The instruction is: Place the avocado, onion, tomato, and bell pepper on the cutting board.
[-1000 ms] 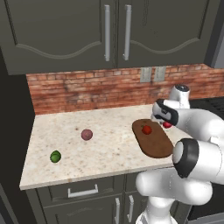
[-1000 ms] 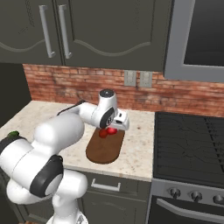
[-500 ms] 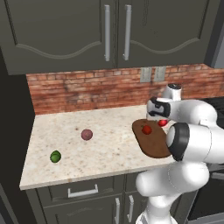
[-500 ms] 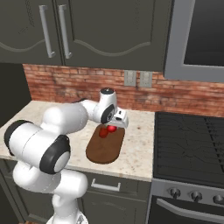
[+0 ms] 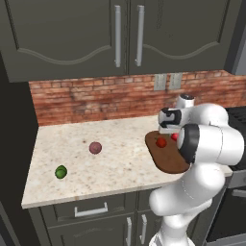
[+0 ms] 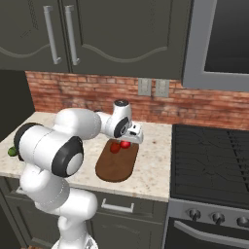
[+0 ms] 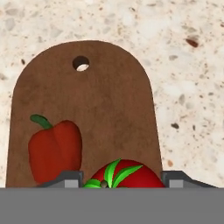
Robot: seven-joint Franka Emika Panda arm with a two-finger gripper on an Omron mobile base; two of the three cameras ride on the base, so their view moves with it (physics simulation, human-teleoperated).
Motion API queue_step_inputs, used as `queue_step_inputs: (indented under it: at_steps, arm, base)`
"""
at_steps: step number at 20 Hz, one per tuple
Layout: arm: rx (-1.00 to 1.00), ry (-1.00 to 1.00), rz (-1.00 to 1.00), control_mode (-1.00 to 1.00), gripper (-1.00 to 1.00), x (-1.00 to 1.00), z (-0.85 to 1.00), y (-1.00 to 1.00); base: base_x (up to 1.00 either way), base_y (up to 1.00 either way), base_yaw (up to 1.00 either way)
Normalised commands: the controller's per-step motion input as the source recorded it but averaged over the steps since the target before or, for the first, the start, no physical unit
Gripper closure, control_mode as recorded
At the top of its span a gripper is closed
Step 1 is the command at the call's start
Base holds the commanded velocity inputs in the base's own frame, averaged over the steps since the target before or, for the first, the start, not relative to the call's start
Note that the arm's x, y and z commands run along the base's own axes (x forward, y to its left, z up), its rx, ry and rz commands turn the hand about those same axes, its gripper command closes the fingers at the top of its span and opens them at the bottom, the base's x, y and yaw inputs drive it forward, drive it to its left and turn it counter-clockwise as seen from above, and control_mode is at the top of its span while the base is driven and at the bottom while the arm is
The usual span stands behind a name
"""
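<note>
The dark-brown cutting board lies at the right end of the counter. On it rests the darker-red bell pepper. Right beside the pepper, over the board, my gripper is shut on the bright-red tomato with its green leafy top. Whether the tomato touches the board I cannot tell. The pinkish-purple onion sits mid-counter. Near the left front of the counter lies the green avocado.
A brick backsplash with two wall outlets runs behind the counter, under dark cabinets. A black stove adjoins the counter on the right. The counter's front edge is near the avocado.
The arm's elbow has swung round. The gripper, still shut on the tomato, has shifted slightly left over the board. The pepper, onion and avocado have not moved.
</note>
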Motion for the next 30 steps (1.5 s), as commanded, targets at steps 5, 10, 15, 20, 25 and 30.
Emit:
queue_step_inputs:
  at_steps: [5,10,15,20,25,30]
  arm:
    - [0.00,0.02,0.00,-1.00,1.00,0.10,-0.23,0.00]
    - [0.01,0.01,0.00,-1.00,1.00,0.06,-0.19,0.00]
    - [0.01,0.00,0.00,-1.00,1.00,0.00,-0.11,0.00]
    - [0.03,0.03,0.00,-1.00,1.00,0.00,-0.14,0.00]
    - [0.05,0.04,0.00,-1.00,1.00,0.00,-0.21,0.00]
    - [0.03,0.04,0.00,-1.00,1.00,0.00,-0.23,0.00]
  base:
    - [0.00,0.00,0.00]
    - [0.00,0.00,0.00]
    - [0.00,0.00,0.00]
    - [0.00,0.00,0.00]
    - [0.00,0.00,0.00]
    - [0.00,0.00,0.00]
